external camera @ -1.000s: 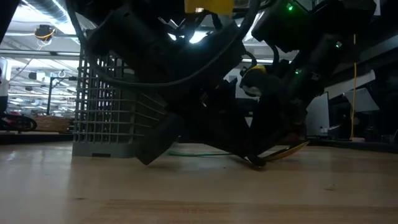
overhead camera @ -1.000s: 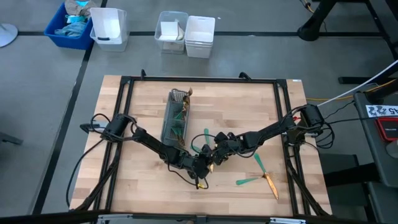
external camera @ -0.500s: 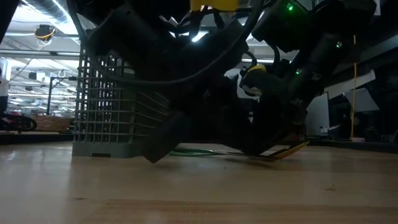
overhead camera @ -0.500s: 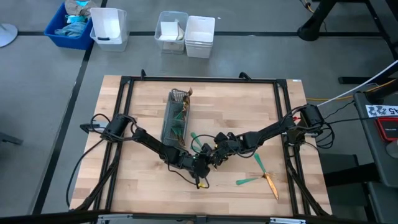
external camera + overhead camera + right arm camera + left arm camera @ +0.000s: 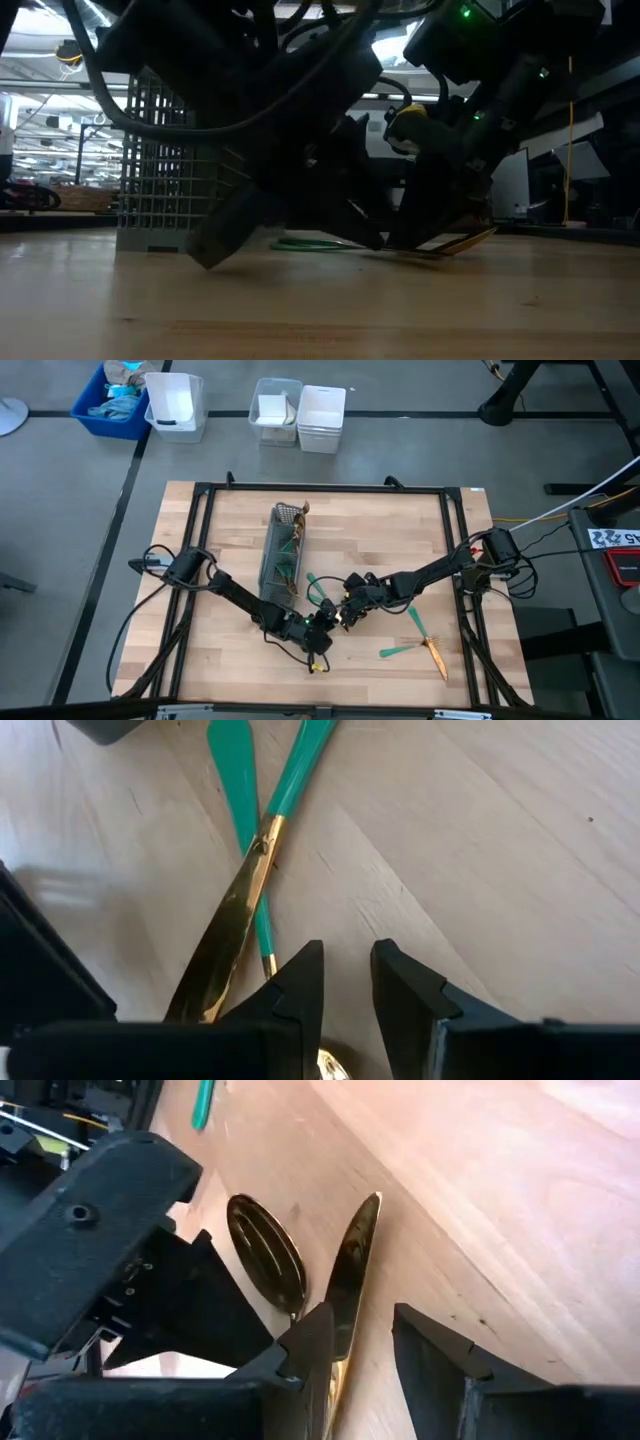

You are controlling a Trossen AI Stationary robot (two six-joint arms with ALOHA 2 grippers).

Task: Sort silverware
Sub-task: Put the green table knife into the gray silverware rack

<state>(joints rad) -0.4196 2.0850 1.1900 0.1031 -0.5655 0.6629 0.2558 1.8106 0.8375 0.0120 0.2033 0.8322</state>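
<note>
Left gripper (image 5: 360,1355): I see a narrow gap between its fingers, nothing clamped, just beside the knife (image 5: 350,1275) and spoon (image 5: 265,1255) mid-table.
Right gripper (image 5: 345,980): slightly parted, empty, over the spoon's bowl end.
Risk: I could knock grippers together or drag both pieces.

Two dark, jointed robot arms with black cabling

The left arm (image 5: 235,598) and right arm (image 5: 430,572) are black and slender, with looped black cables at their bases. A yellow marking (image 5: 405,113) and a green indicator light (image 5: 464,13) show on the housings; the blocky black wrist housing (image 5: 85,1245) carries a small screw.
</note>
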